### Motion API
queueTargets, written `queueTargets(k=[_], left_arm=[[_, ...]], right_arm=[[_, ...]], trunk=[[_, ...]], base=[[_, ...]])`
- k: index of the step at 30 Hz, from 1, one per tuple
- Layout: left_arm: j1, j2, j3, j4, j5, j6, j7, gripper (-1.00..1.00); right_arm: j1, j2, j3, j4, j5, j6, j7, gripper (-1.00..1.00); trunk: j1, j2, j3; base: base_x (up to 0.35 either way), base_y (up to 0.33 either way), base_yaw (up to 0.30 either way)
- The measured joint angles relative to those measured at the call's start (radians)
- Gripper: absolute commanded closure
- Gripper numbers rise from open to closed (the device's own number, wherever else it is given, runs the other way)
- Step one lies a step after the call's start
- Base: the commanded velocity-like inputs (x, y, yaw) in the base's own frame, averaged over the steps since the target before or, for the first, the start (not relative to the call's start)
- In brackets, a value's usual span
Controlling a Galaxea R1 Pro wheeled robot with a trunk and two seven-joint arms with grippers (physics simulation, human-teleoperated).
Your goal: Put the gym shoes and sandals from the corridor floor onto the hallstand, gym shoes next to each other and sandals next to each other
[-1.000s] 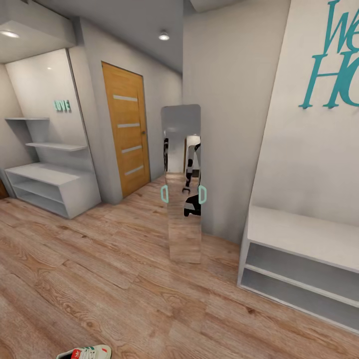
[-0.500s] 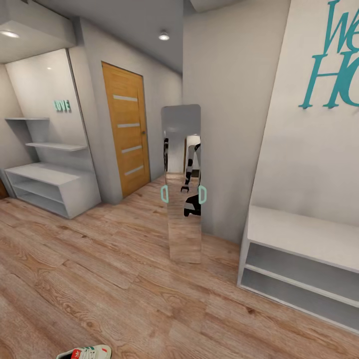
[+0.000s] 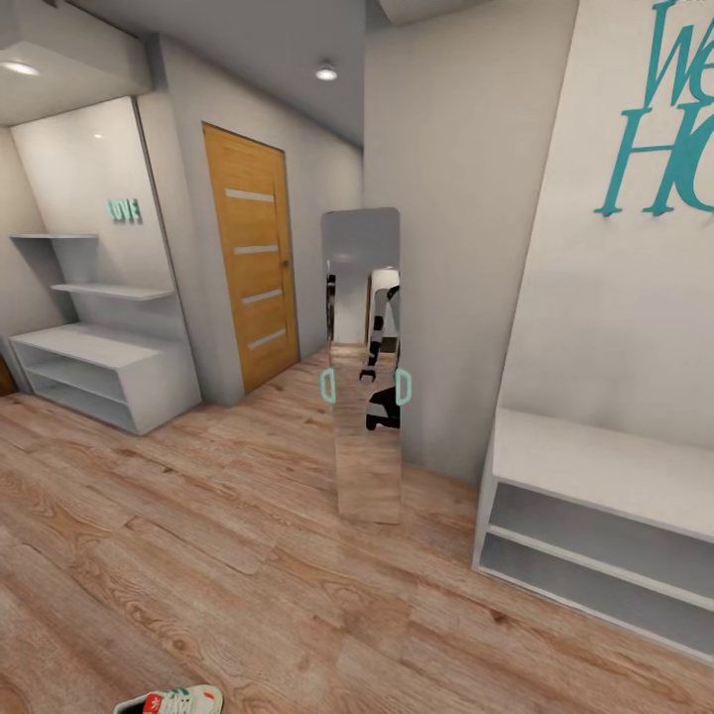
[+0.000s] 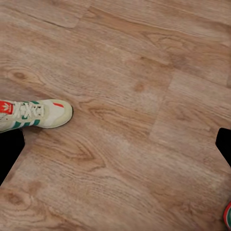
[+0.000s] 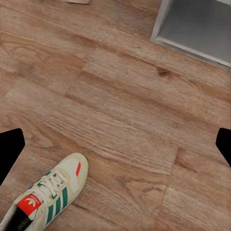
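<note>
One cream-white gym shoe (image 3: 174, 702) with green stripes lies on the corridor floor (image 3: 198, 555) at the bottom edge of the head view. In the left wrist view my left gripper (image 4: 115, 149) hangs open above the planks, a gym shoe (image 4: 33, 114) beside one fingertip (image 4: 9, 154), and a red-and-green shoe edge (image 4: 227, 214) at the corner. My right gripper (image 5: 115, 147) is open too, high over a gym shoe (image 5: 45, 197) lying on the wood. The pale grey hallstand (image 3: 99, 377) with staggered shelves stands far left. The sandals are out of view.
A tall standing mirror (image 3: 365, 367) leans at the wall corner mid-corridor. A low white unit with two open shelf tiers sits at the right, its corner (image 5: 192, 24) in the right wrist view. A wooden door (image 3: 248, 258) is beyond the hallstand. Open floor lies between.
</note>
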Motion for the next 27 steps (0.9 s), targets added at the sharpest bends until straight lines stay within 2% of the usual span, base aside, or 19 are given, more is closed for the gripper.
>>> queueTargets(k=[7, 16, 27], left_arm=[[0.0, 0.002, 0.001, 0.0, 0.0, 0.0, 0.0, -1.0], [-0.001, 0.003, 0.002, 0.0, 0.0, 0.0, 0.0, -1.0], [-0.001, 0.003, 0.002, -0.004, 0.001, 0.0, 0.0, -1.0]], right_arm=[[0.0, 0.0, 0.0, 0.0, 0.0, 0.0, 0.0, -1.0], [0.0, 0.0, 0.0, 0.002, 0.0, 0.0, 0.0, -1.0], [0.0, 0.0, 0.001, 0.002, 0.0, 0.0, 0.0, -1.0]], trunk=[[0.0, 0.0, 0.0], [0.0, 0.0, 0.0], [0.0, 0.0, 0.0]], base=[[-0.15, 0.194, -0.117], [-0.186, 0.25, -0.232], [-0.043, 0.294, -0.261]])
